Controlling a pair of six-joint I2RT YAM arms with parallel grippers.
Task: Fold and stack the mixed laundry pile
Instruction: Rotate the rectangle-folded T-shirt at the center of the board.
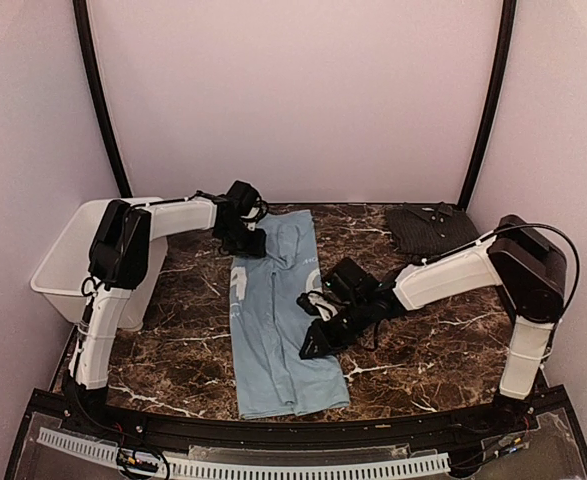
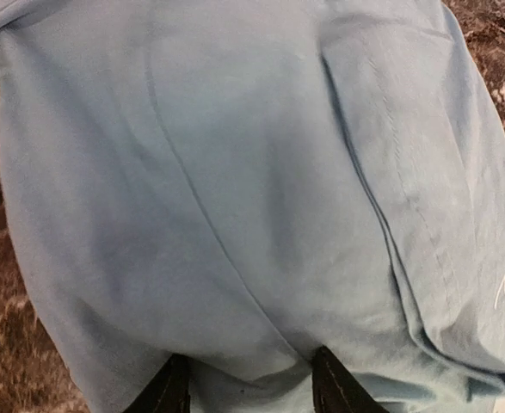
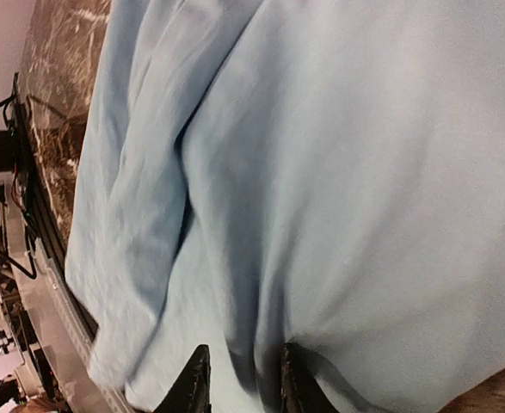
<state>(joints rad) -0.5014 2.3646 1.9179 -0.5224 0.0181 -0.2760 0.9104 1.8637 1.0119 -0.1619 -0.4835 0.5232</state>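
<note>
"Two garments on the table. Which one is the robot working on?"

"The light blue T-shirt (image 1: 268,360). It lies on the marble table (image 1: 433,340) as a long narrow strip, its sides apparently turned in, running from near the front edge towards the back. The black pinstriped shirt (image 1: 428,228) sits folded at the far right corner, well apart from it."

"Where are the arms?"

"The left gripper (image 1: 243,238) is at the strip's far end. The right gripper (image 1: 311,347) is on its right edge, roughly midway along. In the right wrist view the fingers (image 3: 196,387) stand narrow with a ridge of blue cloth nipped between them, so that one looks to be pinching the T-shirt. In the left wrist view the fingers (image 2: 170,391) straddle a fold of the same cloth with a wider gap, and whether they truly grip it cannot be told."

"Which step is that?"

"Most likely the crosswise fold, shortening the strip end over end."

"What does the next move call for?"

"Both pinches need to be firm through all the layers before anything lifts. Then the held cloth has to rise just clear of the table and travel along the strip, arms level, so the layers do not slide apart. Afterwards the T-shirt must be stacked with the black shirt. The white bin (image 1: 63,265) at the left seems to play no part."
</note>
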